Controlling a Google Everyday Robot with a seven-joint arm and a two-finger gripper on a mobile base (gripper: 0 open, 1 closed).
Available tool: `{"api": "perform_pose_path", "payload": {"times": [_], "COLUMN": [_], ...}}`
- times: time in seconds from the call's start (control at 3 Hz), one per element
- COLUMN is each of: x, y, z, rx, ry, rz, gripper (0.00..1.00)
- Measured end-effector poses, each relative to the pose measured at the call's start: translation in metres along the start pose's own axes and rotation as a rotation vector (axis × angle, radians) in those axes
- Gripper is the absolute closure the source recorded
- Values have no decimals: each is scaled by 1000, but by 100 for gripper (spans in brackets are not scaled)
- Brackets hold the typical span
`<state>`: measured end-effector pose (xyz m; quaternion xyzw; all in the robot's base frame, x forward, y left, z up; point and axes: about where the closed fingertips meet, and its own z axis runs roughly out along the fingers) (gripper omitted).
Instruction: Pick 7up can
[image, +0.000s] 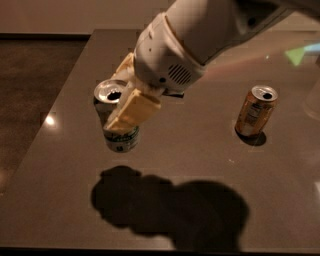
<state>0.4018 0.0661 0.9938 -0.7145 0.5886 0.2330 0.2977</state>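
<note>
Nearest to you, at 6 o'clock, the shadow (170, 210) of the arm lies on the table (280, 200). It does not touch the base of the can, so I judge the can hangs a little above the surface. Just behind, at about 9 o'clock from the centre, the gripper (116, 112) pinches the 7up can (121, 141) between its two pale fingers (134, 106), one across the front and one behind. The grasp seems made, and the lift is the step in hand. The next move calls for a straight, slow rise with a firm grip. The orange can (256, 112) stands well apart at 3 o'clock, so it should not disturb you.
</note>
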Motion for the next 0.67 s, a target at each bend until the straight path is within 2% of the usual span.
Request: {"api": "perform_pose_path", "payload": {"times": [0.33,0.67], "x": [-33,-33], "y": [8,8], "z": [-43,-43], "rx": [-23,-23], "ry": [-12,-12], "rz": [-80,-80], "gripper": [100,100]}}
